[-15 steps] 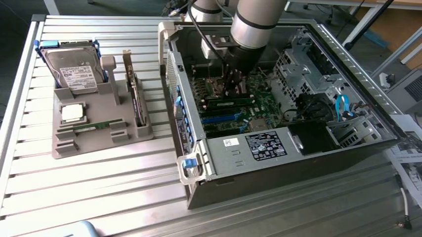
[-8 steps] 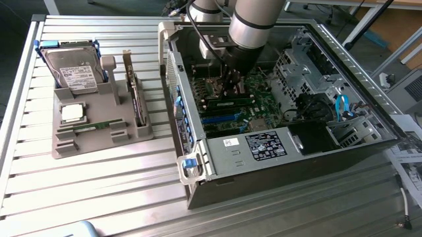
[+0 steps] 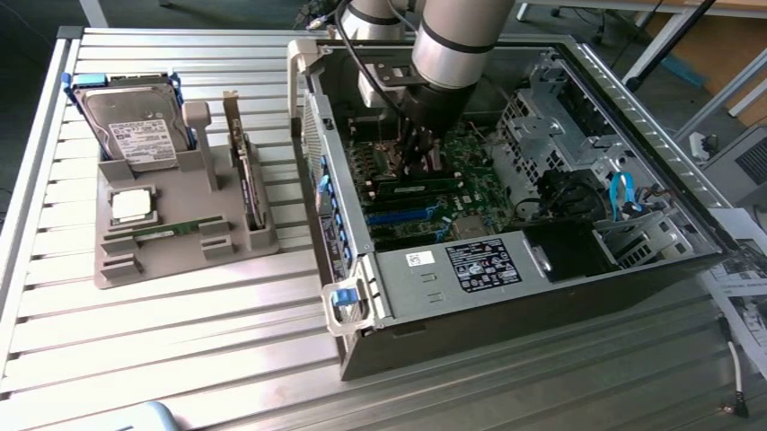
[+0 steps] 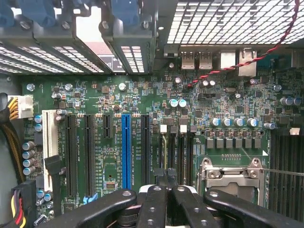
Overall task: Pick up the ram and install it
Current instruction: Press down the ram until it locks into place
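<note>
RAM stick (image 3: 416, 187) lies long and narrow on the green motherboard (image 3: 462, 202) inside the open computer case (image 3: 504, 296), centre of the exterior view, directly below the gripper (image 3: 419, 148). Arm (image 3: 462, 40) enters the case from the upper centre of the frame. In the wrist view the gripper (image 4: 166, 179) has its fingers (image 4: 153, 204) drawn close together above the memory slots (image 4: 176, 152), beside the blue slot (image 4: 126, 149) and the metal processor socket (image 4: 232, 178); whether anything is pinched between them cannot be told. Grey parts stand (image 3: 180, 233) at the exterior view's left carries a hard drive (image 3: 132, 126), a silver processor chip (image 3: 132, 205), a second small green stick (image 3: 178, 228) and an upright expansion card (image 3: 246, 171).
</note>
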Motion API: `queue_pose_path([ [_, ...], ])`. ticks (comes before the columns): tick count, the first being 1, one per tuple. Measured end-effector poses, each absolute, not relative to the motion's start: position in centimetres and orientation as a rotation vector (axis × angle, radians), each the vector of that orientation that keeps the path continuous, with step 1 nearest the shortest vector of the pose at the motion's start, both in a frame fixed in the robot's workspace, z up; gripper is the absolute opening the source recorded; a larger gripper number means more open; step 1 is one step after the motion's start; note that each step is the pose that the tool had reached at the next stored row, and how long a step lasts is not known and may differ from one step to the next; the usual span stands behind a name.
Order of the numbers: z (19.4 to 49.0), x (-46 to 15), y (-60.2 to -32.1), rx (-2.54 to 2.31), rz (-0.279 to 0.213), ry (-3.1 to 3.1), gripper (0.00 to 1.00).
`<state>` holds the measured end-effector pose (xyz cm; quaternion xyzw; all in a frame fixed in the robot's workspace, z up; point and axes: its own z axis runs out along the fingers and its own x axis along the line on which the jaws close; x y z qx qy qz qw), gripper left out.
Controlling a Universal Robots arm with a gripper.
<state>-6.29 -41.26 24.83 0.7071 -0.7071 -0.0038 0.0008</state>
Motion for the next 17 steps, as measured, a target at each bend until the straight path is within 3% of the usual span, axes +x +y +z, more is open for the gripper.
queue_pose_path([
  [17,24.32,-6.3,-41.26,2.22,-0.012,-2.22,0.11],
])
